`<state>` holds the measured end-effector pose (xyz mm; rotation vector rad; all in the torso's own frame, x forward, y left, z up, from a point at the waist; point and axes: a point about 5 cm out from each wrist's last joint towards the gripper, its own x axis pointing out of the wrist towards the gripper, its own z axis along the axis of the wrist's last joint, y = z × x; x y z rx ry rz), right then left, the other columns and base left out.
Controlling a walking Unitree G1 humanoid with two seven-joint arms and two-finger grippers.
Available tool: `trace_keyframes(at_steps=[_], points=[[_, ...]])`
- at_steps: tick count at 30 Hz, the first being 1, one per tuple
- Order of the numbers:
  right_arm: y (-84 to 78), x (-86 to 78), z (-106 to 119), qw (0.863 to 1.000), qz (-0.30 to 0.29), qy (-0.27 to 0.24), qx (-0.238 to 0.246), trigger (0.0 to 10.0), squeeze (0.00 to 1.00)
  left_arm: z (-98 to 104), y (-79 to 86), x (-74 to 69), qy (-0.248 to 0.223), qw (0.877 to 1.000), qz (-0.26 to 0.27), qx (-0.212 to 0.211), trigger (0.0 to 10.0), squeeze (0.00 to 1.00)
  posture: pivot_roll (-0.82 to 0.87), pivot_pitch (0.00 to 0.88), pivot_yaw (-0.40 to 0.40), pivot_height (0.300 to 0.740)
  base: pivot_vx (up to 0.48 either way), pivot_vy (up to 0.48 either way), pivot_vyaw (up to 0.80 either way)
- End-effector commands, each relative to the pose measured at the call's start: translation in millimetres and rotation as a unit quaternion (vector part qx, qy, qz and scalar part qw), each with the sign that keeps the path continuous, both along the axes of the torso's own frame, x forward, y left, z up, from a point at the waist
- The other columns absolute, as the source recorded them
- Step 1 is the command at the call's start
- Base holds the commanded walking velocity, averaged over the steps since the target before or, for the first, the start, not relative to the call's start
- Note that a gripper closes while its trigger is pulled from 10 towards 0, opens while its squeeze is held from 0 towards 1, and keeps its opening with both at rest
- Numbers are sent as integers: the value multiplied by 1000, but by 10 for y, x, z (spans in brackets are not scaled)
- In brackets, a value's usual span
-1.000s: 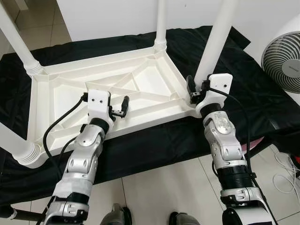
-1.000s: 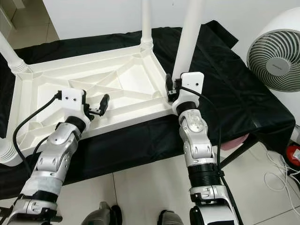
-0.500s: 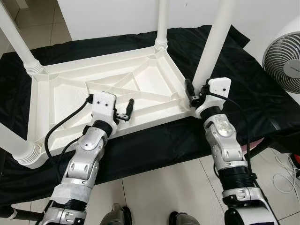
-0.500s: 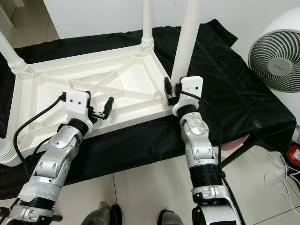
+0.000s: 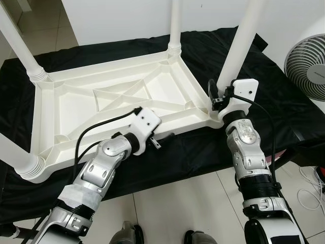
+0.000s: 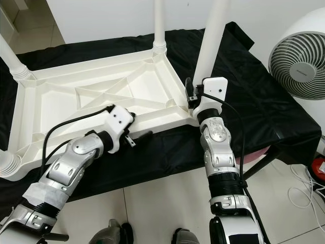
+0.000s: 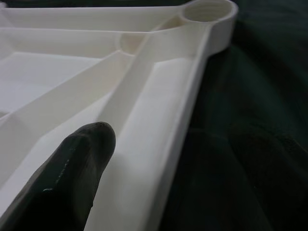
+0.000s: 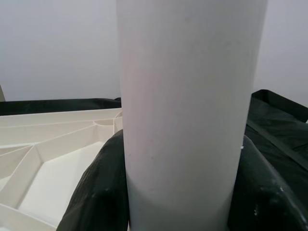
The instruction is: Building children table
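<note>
A white plastic children's table [image 5: 101, 76] lies upside down on a black cloth [image 5: 284, 112], with its legs pointing up. My right gripper [image 5: 216, 99] is shut on the base of the near right leg [image 5: 238, 51]; its black fingers [image 8: 101, 192] press both sides of the leg [image 8: 187, 96]. My left gripper [image 5: 163, 141] is open at the table's near rim [image 7: 192, 110]. One finger [image 7: 72, 183] hovers over the inside of the rim and the other sits outside it above the cloth. An empty round socket [image 7: 207, 10] shows at a corner of the table.
Other legs stand at the far left [image 5: 20, 46], the far middle [image 5: 175, 25] and the near left corner [image 5: 15, 157]. A white fan [image 5: 307, 66] stands to the right. White cables [image 6: 304, 193] lie on the tiled floor. My feet [image 5: 127, 236] are by the cloth's near edge.
My left gripper has swung right and toward me, from inside the table's ribbed underside out to its near rim. The right gripper stays on the leg, which has shifted slightly right.
</note>
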<state>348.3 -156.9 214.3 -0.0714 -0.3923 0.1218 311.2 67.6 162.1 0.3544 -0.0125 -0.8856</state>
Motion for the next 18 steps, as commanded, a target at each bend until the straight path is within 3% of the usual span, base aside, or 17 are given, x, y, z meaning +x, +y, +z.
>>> trace_keyframes(at_steps=[1, 8, 18], points=[[-14, -3, 23, 1000, -6, -11, -3, 10000, 0, -25, -31, -22, 6, 999, -29, 23, 10000, 0, -87, 81, 93, 740, 0, 0, 0], [-42, -3, 22, 1000, -16, -12, -4, 10000, 0, -68, -112, -77, 21, 995, -81, 53, 10000, 0, -97, 80, 102, 740, 0, 0, 0], [-84, -9, 42, 999, -28, -19, -10, 10000, 0, -74, -168, 92, 54, 996, -46, 61, 10000, 0, -124, 83, 115, 740, 0, 0, 0]])
